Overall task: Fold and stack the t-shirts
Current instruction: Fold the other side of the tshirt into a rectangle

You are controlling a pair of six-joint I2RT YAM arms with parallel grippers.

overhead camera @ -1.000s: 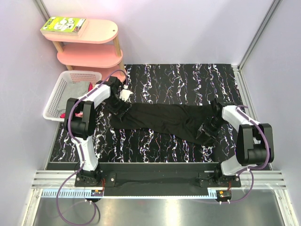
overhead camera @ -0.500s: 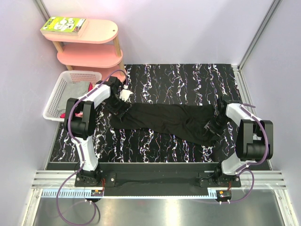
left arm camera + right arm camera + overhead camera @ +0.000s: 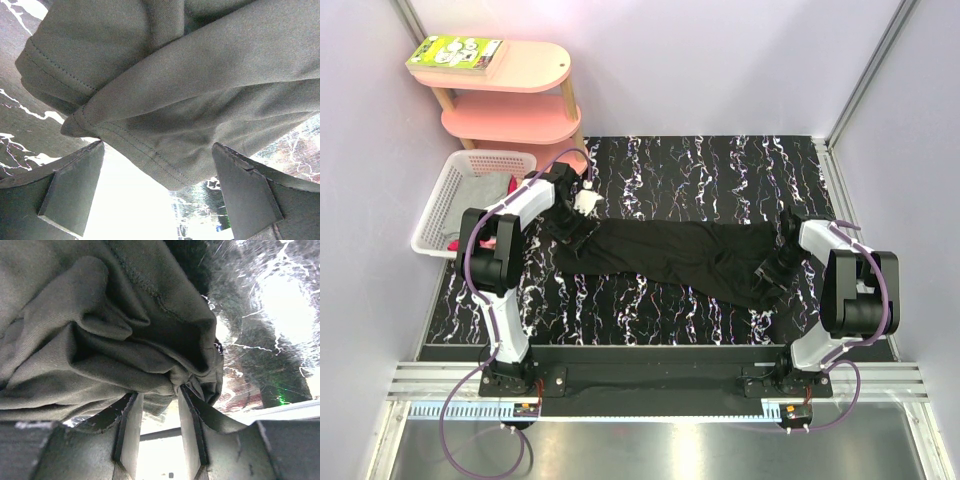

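On table, black t-shirt runs L-R; left gripper spread, right gripper part open over it.

Table top: black, w/ white & pale-purple marble veining.
Black t-shirt: plain black in overhead view; reads grey-olive in both wrist views, matching stitching at hems.
Basket: white lattice. Contents: grey cloth, red/pink cloth.
Shelf unit: pink, pale wood legs.
Book: green cover, white patches.
Left arm & right arm: white & black; cables purple.
Left gripper & right gripper: dark grey.
Walls: pale lilac.
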